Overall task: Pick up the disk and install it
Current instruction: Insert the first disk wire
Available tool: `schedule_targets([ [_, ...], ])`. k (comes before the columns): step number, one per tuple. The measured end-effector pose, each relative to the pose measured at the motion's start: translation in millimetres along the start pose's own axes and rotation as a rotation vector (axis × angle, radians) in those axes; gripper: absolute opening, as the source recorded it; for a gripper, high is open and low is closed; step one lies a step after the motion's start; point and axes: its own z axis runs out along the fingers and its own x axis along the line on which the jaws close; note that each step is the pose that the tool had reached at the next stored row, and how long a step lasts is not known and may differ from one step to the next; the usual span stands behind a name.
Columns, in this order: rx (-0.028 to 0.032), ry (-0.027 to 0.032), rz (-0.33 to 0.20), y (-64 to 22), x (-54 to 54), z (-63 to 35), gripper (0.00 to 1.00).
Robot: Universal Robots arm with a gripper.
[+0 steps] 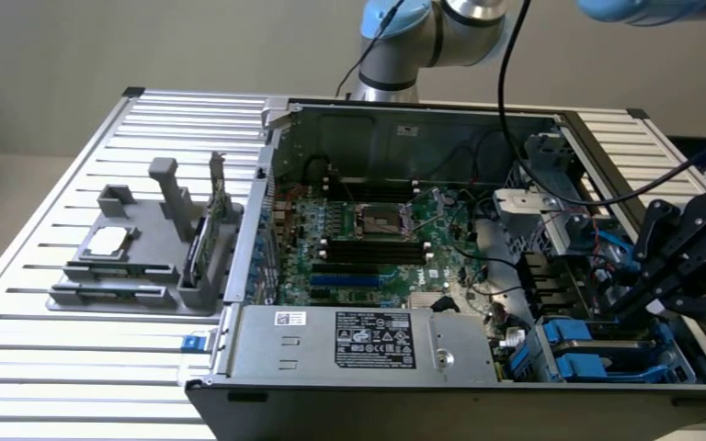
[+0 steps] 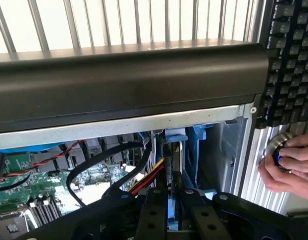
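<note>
One gripper [image 1: 647,299] stands inside the computer case [image 1: 451,390] at the exterior view's right, clamped edge-on around the disk [image 2: 172,165].

We see the computer case [image 1: 451,276] lying open on the slatted table [image 1: 71,367]. The parts stand [image 1: 144,248] sits on the table at the exterior view's left of the case. Inside, the motherboard [image 1: 366,239] lies behind the power-supply box [image 1: 366,340], and the gripper [image 1: 629,299] reaches into the drive bay [image 1: 598,354] at the right.

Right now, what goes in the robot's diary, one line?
gripper: narrow, low inside computer case | at blue drive bay | disk: not discernible
</note>
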Motion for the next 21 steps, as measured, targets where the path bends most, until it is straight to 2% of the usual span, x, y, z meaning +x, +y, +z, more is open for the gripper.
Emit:
schedule_targets([
  [18, 0.0096, -0.0025, -0.001, 2.9, 0.0, 2.0, 0.16],
  [21, 0.0127, -0.0026, -0.002, 3.0, 0.1, 2.2, 0.16],
])
